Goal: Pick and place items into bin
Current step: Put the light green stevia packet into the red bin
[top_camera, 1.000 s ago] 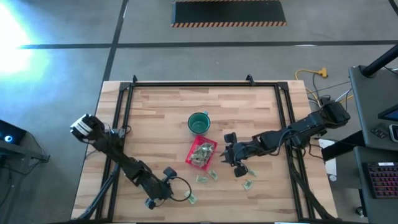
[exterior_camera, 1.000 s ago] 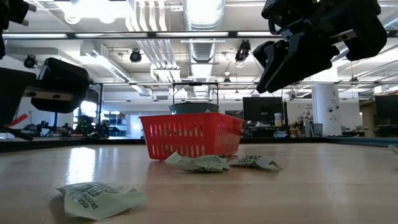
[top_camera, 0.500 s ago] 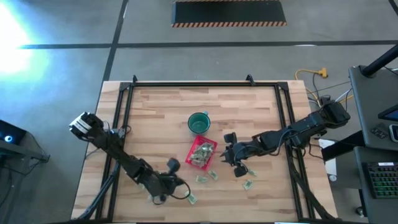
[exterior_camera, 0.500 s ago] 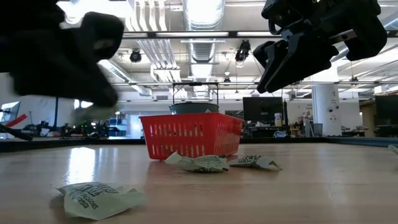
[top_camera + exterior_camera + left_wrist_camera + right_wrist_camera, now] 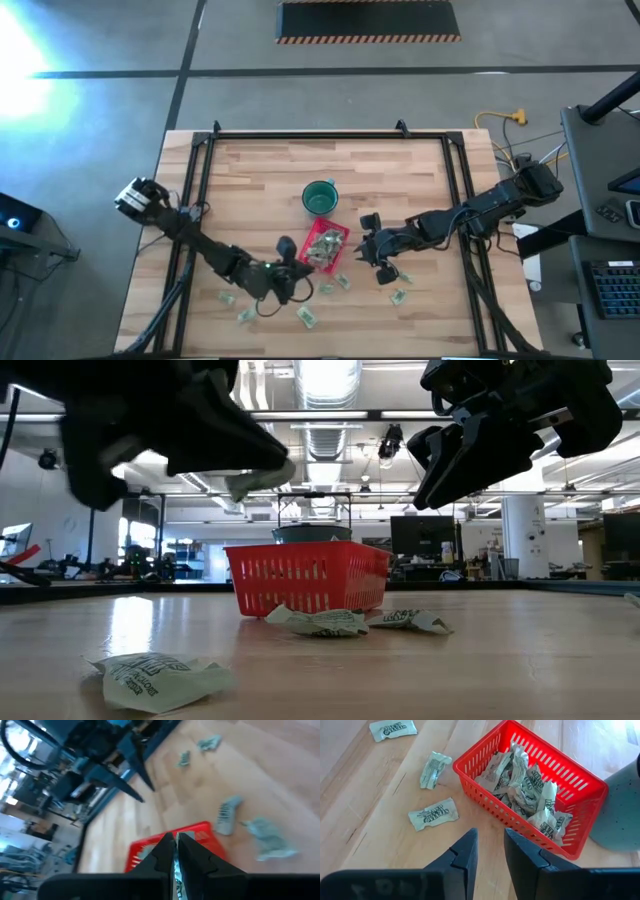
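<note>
While the left tool (image 5: 262,473) hangs above the counter (image 5: 260,180), clamped on one wrapped item (image 5: 256,479) just short of the red bin (image 5: 324,245), the right tool (image 5: 487,851) waits beside that bin, fingers parted and empty; other items (image 5: 433,812) lie scattered nearby.

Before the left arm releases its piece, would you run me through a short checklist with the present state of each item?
1. Left gripper shut on a wrapped piece: ok.
2. Left gripper over the red bin: not ok, it is beside the bin.
3. Bin upright and open-topped: ok.
4. Right gripper clear of the bin: ok, it hangs above the table beside it.
5. Right gripper empty: ok.
6. Green cup clear of the left arm's path: ok.
</note>
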Motion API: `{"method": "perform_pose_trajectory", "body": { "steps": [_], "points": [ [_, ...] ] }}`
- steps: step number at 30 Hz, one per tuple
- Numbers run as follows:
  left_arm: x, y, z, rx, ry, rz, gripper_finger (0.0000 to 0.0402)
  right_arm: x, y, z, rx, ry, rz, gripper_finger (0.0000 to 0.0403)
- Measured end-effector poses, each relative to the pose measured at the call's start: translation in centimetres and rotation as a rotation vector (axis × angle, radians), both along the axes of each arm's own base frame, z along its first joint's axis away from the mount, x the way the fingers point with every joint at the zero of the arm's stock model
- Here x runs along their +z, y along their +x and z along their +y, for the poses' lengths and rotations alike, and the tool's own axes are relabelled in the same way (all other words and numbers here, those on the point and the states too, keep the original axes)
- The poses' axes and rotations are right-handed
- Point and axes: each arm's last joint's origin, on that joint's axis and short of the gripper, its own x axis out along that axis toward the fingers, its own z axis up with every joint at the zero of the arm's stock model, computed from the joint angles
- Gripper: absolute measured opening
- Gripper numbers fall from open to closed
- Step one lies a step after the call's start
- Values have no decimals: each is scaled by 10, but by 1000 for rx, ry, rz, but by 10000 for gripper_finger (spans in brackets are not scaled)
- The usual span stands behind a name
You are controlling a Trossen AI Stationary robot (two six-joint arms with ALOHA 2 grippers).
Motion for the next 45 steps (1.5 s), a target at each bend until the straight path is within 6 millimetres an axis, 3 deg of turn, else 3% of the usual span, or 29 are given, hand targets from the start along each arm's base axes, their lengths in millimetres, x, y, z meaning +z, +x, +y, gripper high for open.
{"method": "perform_pose_trajectory", "body": {
  "steps": [9, 13, 21, 30, 36, 40, 45],
  "points": [
    [5, 17, 30, 84, 40, -30, 8, 0, 0, 0, -3, 3, 0, 76],
    [3, 19, 37, 127, -23, -38, 8, 0, 0, 0, -2, 2, 2, 73],
    [2, 19, 35, 64, -84, -28, 14, 0, 0, 0, -3, 1, 4, 79],
    [0, 19, 35, 57, -81, -20, 98, 0, 0, 0, -14, 14, 9, 72],
    [0, 18, 34, 62, -78, -22, 134, -4, -5, 3, 33, 157, 102, 73],
    [0, 17, 31, 52, -77, -21, 137, -4, -9, 13, 96, 283, 156, 79],
    [0, 16, 29, 44, -77, -20, 137, -7, -21, 33, 153, 307, 241, 81]
  ]
}}
